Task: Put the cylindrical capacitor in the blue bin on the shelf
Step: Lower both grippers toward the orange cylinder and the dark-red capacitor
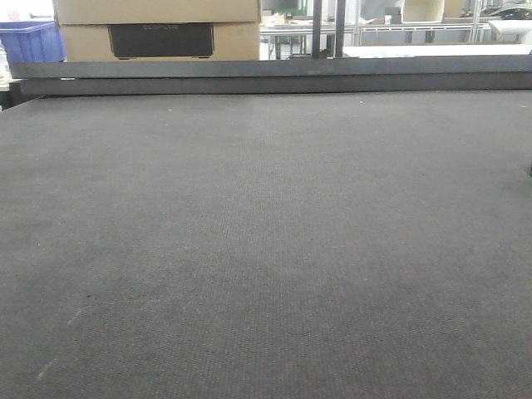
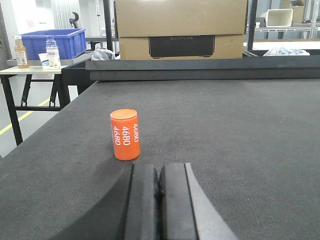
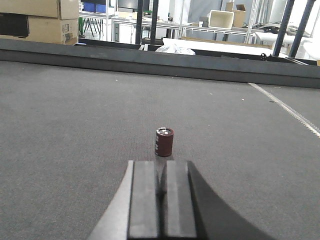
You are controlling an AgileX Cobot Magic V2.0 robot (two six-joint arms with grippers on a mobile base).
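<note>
The cylindrical capacitor (image 3: 164, 142), a small dark maroon can with a silver top, stands upright on the dark grey table in the right wrist view. My right gripper (image 3: 161, 164) is shut and empty. It sits low over the table just short of the capacitor and in line with it, not touching. My left gripper (image 2: 159, 167) is also shut with nothing in it. The shelf with its blue bin is at the far left. The front view shows neither gripper nor the capacitor.
An orange cylinder marked 4680 (image 2: 125, 134) stands upright ahead and left of the left gripper. A raised rail (image 1: 266, 79) borders the table's far side, with cardboard boxes (image 2: 181, 27) behind. The blue bin (image 2: 49, 42) and bottles sit on the shelf at left.
</note>
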